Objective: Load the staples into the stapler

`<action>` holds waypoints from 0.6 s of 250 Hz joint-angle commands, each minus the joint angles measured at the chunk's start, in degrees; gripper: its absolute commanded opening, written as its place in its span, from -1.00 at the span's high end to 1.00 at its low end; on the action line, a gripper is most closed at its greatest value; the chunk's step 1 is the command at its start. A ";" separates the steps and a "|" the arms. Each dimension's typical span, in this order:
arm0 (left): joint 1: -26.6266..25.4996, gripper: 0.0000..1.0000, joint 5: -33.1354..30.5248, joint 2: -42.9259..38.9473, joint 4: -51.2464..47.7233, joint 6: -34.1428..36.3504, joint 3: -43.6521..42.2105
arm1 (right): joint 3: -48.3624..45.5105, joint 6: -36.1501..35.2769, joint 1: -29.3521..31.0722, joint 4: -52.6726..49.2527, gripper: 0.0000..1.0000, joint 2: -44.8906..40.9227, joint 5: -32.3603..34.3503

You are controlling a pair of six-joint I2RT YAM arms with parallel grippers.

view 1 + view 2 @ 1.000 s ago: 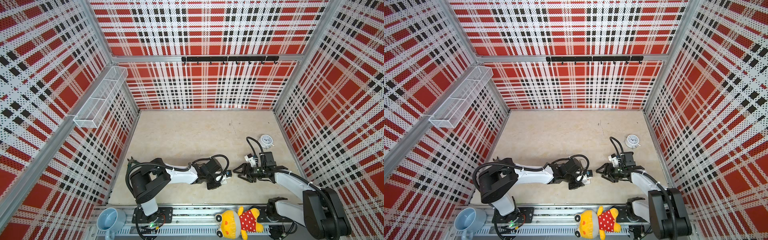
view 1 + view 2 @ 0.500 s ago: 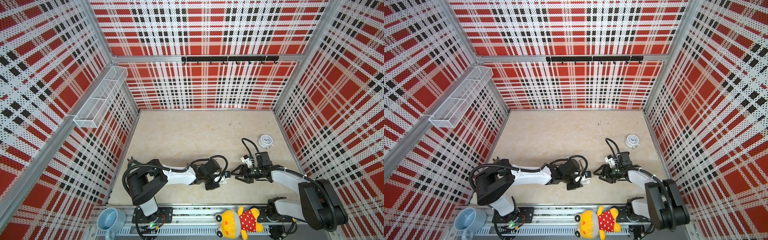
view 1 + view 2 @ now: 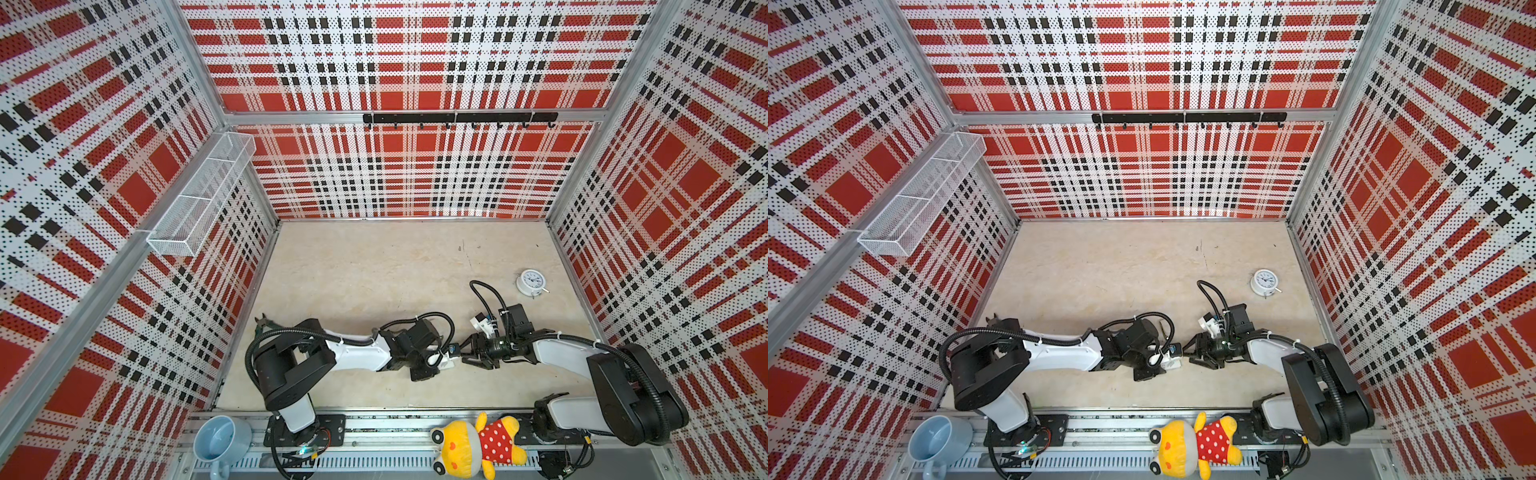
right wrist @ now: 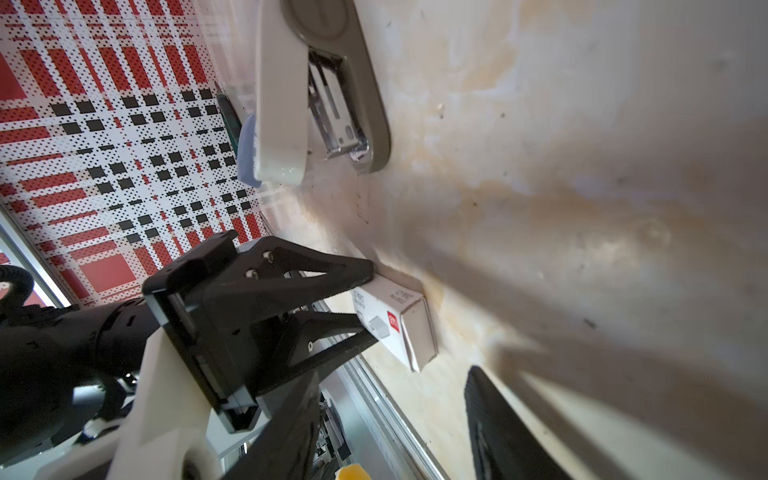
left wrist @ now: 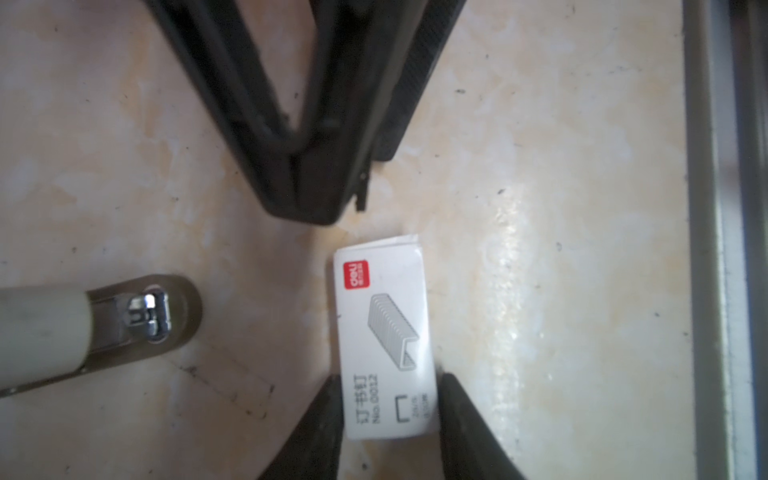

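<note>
Close to the counter's front edge a white staple sleeve with a red mark lies flat; the staples themselves don't show. The left pincer is clamped on it, a finger against each long side. The right pincer hangs just off the sleeve's free end, spread wide and gripping nothing. Just behind, a grey-beige stapler rests on its base. Farther still, toward the right edge, sits a white alarm clock.

We hold our left arm and right arm low over the worktop, grippers nearly meeting. Left gripper fingers are narrowly parted; right gripper fingers are spread wide.
</note>
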 commanded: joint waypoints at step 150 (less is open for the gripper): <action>-0.09 0.33 -1.14 3.07 2.00 1.15 0.27 | 0.79 2.25 3.33 8.53 -0.10 3.62 -2.20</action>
